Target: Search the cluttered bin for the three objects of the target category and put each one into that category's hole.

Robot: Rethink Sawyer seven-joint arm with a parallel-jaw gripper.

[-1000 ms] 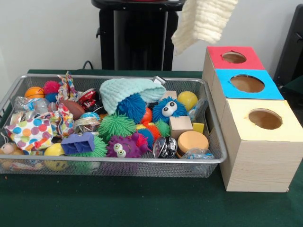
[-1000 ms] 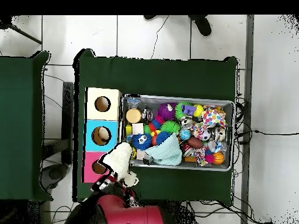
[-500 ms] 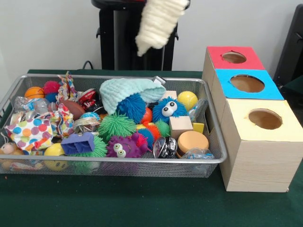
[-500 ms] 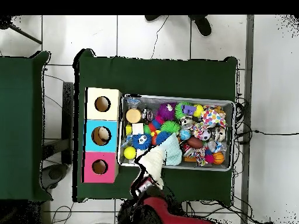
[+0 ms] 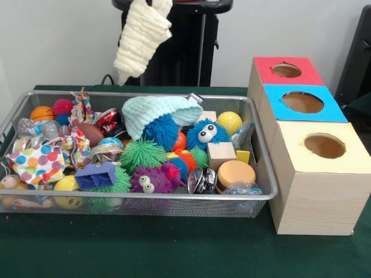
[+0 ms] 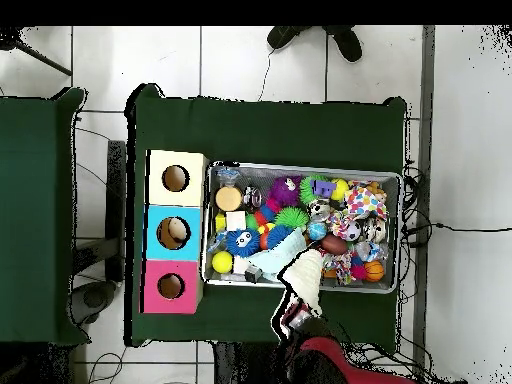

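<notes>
a cream knitted cloth (image 5: 142,36) hangs in the air above the far rim of the wire mesh bin (image 5: 174,200), over its left half in the front view. its top runs up out of the picture there, so what holds it is hidden. from overhead the same cloth (image 6: 305,279) lies over the bin's edge nearest the red arm (image 6: 335,362), with the gripper (image 6: 296,318) just behind it outside the bin. the claw itself is covered by the cloth and the arm, so i cannot tell whether it is wide, narrow or clamped on the fabric.

inside the bin a mint-green knitted cloth (image 5: 156,113) lies draped over a blue spiky ball (image 5: 162,132) near the far edge. a blue fuzzy ball with googly eyes (image 5: 207,134) sits toward the bin's right end, beside a yellow ball (image 5: 230,122) and a small wooden cube (image 5: 221,154). a polka-dot cloth (image 5: 36,163) fills the left front corner, and a purple monster ball (image 5: 148,180) rests against the front rim.

three wooden boxes stand in a row touching the bin's right end on the green table (image 5: 174,249): the red-topped box (image 5: 287,70) farthest, the blue-topped box (image 5: 303,102) in the middle, the yellow-topped box (image 5: 323,146) nearest the front edge. each has a round hole in its top.
</notes>
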